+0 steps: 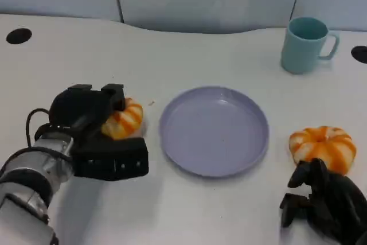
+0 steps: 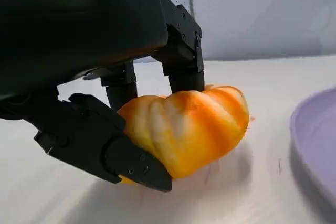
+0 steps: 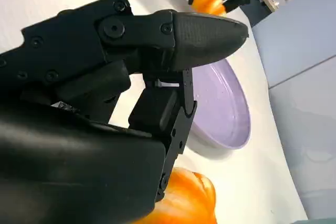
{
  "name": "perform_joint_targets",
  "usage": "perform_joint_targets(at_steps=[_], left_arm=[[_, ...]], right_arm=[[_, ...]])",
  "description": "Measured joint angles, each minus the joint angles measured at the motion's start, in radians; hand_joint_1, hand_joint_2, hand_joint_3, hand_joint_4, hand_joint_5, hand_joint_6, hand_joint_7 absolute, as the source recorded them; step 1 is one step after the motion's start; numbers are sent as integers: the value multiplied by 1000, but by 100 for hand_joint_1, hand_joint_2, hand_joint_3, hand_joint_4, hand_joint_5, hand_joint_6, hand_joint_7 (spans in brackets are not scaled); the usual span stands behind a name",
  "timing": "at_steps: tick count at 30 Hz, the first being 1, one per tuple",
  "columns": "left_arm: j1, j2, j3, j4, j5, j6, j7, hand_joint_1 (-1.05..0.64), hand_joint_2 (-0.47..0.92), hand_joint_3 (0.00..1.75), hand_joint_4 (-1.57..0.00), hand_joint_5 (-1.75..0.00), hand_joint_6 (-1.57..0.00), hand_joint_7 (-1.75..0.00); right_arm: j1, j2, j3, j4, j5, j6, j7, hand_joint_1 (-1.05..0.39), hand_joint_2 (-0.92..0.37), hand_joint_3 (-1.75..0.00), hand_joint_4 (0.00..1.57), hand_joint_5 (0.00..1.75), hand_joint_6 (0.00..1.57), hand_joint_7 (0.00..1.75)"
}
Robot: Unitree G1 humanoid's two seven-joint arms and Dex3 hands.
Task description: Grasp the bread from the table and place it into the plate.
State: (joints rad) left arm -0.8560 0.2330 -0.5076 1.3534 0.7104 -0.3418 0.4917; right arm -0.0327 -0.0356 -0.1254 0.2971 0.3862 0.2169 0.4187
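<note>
The left forearm comes in low from the near left corner of the desk, and the left hand lies over a ridged orange bread roll just left of the lavender plate. The left wrist view shows what the head view cannot: fingers press the roll's far side while a lower finger cups it from beneath, so the hand grips the roll, which sits at or just above the desk surface. The plate's rim lies close beside it.

The right hand sits at the near right edge, fingers curled, just short of a second roll; whether it touches is unclear. The right wrist view shows that roll under its fingers, not clasped. A teal mug stands near the far right corner.
</note>
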Motion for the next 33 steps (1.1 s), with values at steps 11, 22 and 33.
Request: perform_joint_targets(at_steps=[11, 22, 33], left_arm=[[-11, -4, 49, -29, -54, -118, 28, -9, 75, 46, -73, -175, -58, -175], [-107, -38, -19, -67, 23, -233, 112, -15, 56, 98, -80, -175, -63, -175], [-174, -126, -131, -67, 107, -323, 69, -26, 60, 101, -94, -175, -75, -175]], right_arm=[[-2, -4, 0, 6, -1, -8, 13, -45, -92, -46, 130, 114, 118, 108], [-4, -3, 2, 16, 0, -17, 19, -46, -92, -44, 131, 111, 120, 104], [8, 0, 22, -22, -19, 0, -23, -45, -92, -47, 132, 115, 118, 109]])
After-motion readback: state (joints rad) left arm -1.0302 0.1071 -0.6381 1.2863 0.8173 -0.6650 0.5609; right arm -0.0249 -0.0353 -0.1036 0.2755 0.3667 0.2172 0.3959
